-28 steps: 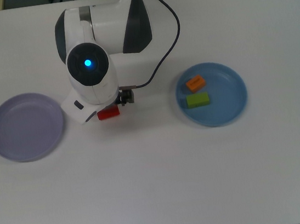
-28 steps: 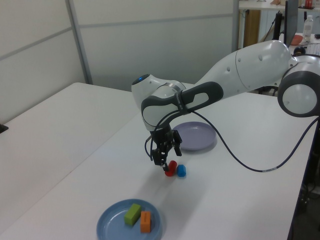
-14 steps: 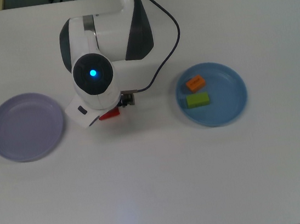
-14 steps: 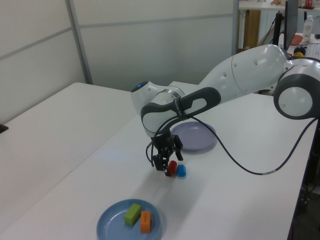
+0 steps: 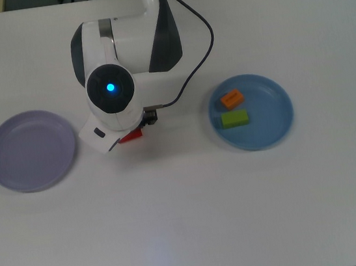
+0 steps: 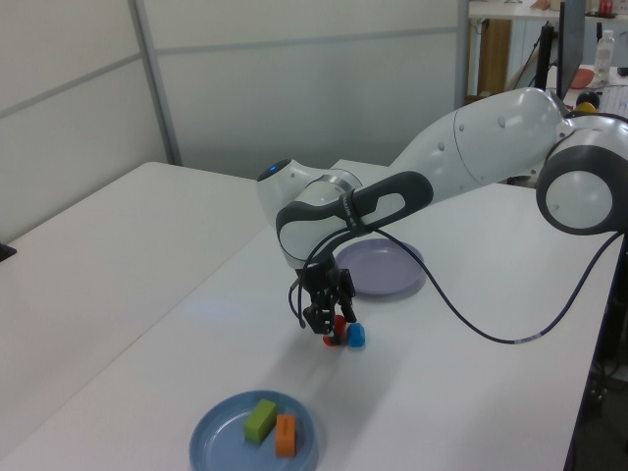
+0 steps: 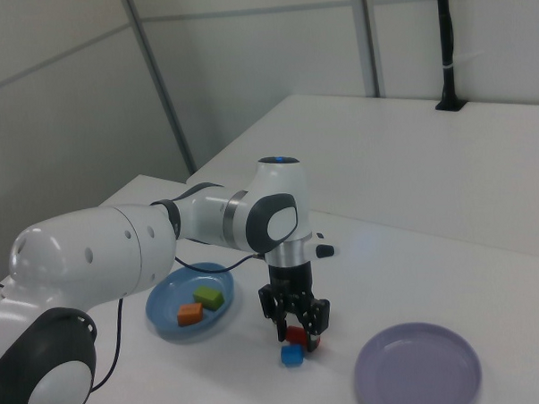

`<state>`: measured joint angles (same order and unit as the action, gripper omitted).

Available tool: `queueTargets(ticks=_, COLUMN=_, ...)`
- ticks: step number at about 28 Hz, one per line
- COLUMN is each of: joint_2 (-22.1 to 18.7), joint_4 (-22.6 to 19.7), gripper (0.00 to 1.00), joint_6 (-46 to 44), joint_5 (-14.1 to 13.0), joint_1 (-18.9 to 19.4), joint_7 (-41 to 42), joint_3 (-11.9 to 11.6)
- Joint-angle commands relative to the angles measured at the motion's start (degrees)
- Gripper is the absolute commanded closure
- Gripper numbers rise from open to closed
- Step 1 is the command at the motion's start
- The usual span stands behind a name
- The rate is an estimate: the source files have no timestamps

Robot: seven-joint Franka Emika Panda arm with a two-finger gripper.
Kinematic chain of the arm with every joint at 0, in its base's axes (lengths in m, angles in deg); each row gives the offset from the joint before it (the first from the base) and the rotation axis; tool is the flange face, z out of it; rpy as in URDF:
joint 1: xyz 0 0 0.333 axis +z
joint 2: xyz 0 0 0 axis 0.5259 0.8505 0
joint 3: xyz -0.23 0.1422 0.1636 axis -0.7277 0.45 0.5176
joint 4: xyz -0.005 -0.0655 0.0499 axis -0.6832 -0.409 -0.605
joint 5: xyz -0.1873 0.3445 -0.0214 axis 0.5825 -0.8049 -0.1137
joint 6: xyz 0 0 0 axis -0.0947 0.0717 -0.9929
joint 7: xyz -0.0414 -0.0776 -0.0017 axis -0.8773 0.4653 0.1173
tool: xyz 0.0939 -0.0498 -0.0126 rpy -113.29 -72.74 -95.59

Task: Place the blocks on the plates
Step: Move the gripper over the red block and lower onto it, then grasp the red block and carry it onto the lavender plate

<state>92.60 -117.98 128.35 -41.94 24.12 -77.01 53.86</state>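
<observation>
A red block [image 5: 130, 136] lies on the white table between the two plates, with a blue block [image 6: 355, 337] touching or almost touching it. My gripper [image 7: 297, 329] is down over the red block [image 7: 300, 337], closed on it, one finger on each side. The arm hides the fingers and the blue block in the top view. An orange block [image 5: 232, 99] and a green block [image 5: 235, 119] lie on the light blue plate [image 5: 276, 126] at the top view's right. The lavender plate [image 5: 31, 151] at the top view's left holds nothing.
The arm's bulky white body [image 5: 124, 45] and a black cable [image 5: 200, 51] hang over the table's far side in the top view. In the left view the blue plate [image 6: 221, 446] sits near the picture's bottom edge. Desks with clutter [image 6: 589, 59] stand behind.
The gripper has come down from just above the red block and closed its fingers on the block. The blocks and plates have not moved.
</observation>
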Motion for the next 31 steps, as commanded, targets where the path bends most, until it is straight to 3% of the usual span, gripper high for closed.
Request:
queueTargets(ticks=1, joint_2=-0.38, joint_4=0.30, gripper=1.00, joint_6=0.38, joint_5=0.76, joint_1=0.14, joint_7=1.50, joint_3=-0.25)
queueTargets(ticks=11, joint_2=-3.01, joint_4=3.20, gripper=1.00, joint_6=-0.41, joint_5=-0.03, joint_1=-0.38, joint_7=0.97, joint_3=-0.34)
queueTargets(ticks=22, joint_2=-3.10, joint_4=6.36, gripper=1.00, joint_6=2.13, joint_5=0.50, joint_1=-5.92, joint_7=2.20, joint_3=-0.96)
queueTargets(ticks=31, joint_2=-1.26, joint_4=5.75, gripper=1.00, joint_6=8.46, joint_5=0.50, joint_1=-6.62, joint_7=6.33, joint_3=-8.24)
